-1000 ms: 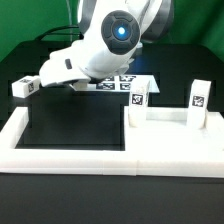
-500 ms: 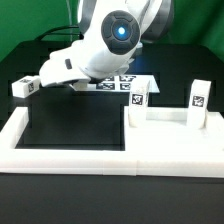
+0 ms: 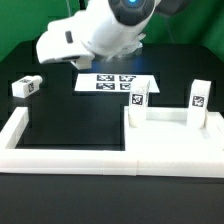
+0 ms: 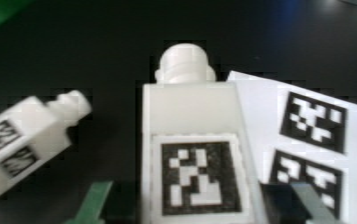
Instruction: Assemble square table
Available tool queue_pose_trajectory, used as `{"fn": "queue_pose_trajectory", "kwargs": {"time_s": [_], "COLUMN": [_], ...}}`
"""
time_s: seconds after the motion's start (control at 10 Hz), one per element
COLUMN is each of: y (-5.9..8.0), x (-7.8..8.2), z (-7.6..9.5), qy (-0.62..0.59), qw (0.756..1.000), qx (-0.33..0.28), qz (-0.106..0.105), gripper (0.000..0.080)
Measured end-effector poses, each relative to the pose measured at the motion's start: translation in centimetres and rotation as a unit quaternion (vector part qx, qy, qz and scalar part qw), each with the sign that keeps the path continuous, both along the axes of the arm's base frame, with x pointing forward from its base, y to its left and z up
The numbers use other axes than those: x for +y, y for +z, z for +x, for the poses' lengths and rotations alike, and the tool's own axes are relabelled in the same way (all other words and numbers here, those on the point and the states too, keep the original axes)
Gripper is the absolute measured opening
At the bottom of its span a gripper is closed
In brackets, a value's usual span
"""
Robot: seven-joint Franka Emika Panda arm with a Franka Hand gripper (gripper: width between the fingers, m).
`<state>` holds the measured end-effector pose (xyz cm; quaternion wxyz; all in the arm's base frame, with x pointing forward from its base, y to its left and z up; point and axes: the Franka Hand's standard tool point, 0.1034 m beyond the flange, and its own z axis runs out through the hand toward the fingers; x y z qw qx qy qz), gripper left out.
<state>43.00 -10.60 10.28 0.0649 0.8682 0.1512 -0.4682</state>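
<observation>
In the wrist view a white table leg [image 4: 196, 120] with a black-and-white tag stands between my green fingers [image 4: 100, 200], and my gripper [image 4: 203, 198] is shut on it. A second leg [image 4: 33, 135] lies loose beside it, also seen on the exterior view's left [image 3: 27, 86]. The arm hangs high over the table, and my gripper [image 3: 82, 64] hides all but the end of the held leg there. The white square tabletop [image 3: 165, 125] lies at the exterior view's right, with two legs [image 3: 140, 97] [image 3: 199, 96] standing upright on it.
The marker board [image 3: 115, 84] [image 4: 317, 120] lies flat under the arm. A long low white border wall [image 3: 60, 160] runs along the front and the exterior view's left side, and the tabletop sits against its right corner.
The arm has risen from low over the table, near the marker board's left edge, to well above it. The leg has come up in the gripper. The other parts have not moved.
</observation>
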Motion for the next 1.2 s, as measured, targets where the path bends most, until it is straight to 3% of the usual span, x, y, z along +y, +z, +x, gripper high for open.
{"fn": "queue_pose_trajectory", "kwargs": {"time_s": [0.1, 0.2, 0.5, 0.6, 0.8, 1.0, 1.1, 1.2], "y": [0.9, 0.2, 0.3, 1.5, 4.4, 6.9, 7.8, 8.1], "x": [0.0, -0.1, -0.1, 0.5, 2.3, 4.6, 5.7, 6.2], "z": [0.3, 0.9, 2.4, 3.8, 9.3, 13.6, 14.4, 14.1], "qy": [0.0, 0.005, 0.019, 0.014, -0.002, -0.013, -0.022, -0.03], "qw": [1.0, 0.999, 0.991, 0.989, 0.977, 0.964, 0.955, 0.938], "qx": [0.002, -0.032, -0.127, -0.14, -0.21, -0.262, -0.295, -0.341], "qz": [0.0, 0.008, 0.031, 0.035, 0.04, 0.03, 0.034, 0.053], "gripper": [0.0289, 0.0289, 0.0289, 0.0289, 0.0289, 0.0289, 0.0289, 0.0289]}}
